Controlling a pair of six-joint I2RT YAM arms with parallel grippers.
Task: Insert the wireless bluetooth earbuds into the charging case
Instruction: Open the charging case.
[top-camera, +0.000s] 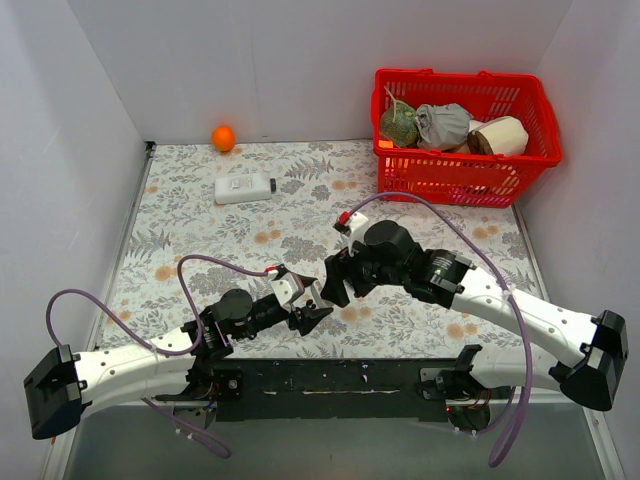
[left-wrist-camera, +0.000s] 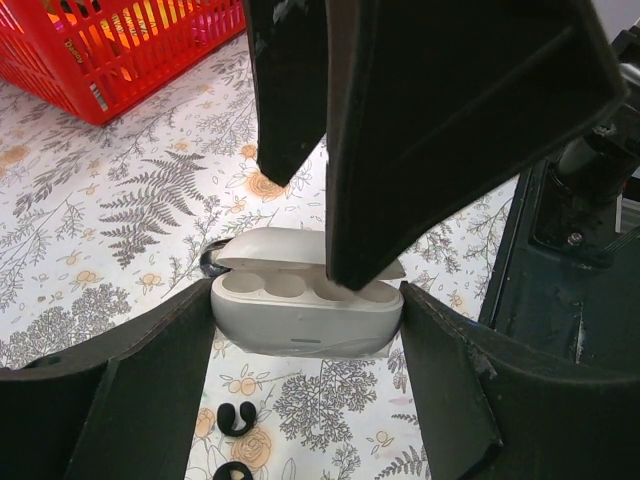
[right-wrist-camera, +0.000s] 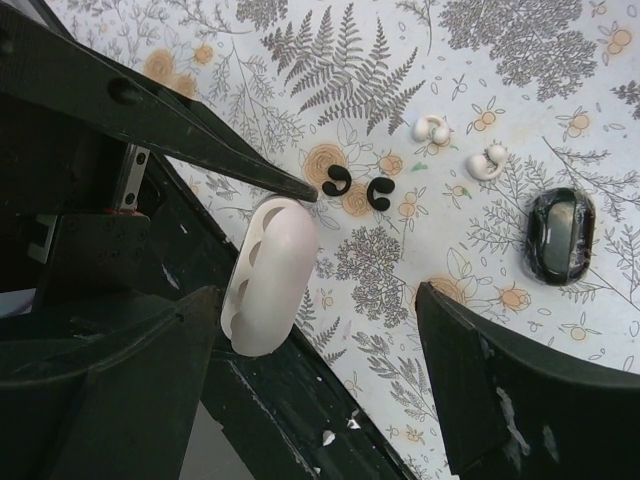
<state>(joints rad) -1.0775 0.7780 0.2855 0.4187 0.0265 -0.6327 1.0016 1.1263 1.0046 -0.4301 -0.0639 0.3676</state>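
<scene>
My left gripper (top-camera: 305, 305) is shut on the open white charging case (left-wrist-camera: 305, 310) and holds it well above the table, wells up and empty. The two black earbuds lie on the table beside it, one (right-wrist-camera: 337, 180) next to the other (right-wrist-camera: 379, 193); they also show in the left wrist view (left-wrist-camera: 236, 415). My right gripper (top-camera: 338, 282) is open and empty, hovering over the case, with one fingertip (left-wrist-camera: 355, 275) just above a well. In the right wrist view the case (right-wrist-camera: 270, 275) sits by my left finger.
Two white earbuds (right-wrist-camera: 432, 128) and a dark oval case (right-wrist-camera: 562, 235) lie farther right on the floral cloth. A red basket (top-camera: 465, 130) of items stands at the back right, with a white bottle (top-camera: 244, 187) and an orange (top-camera: 223, 137) at the back left.
</scene>
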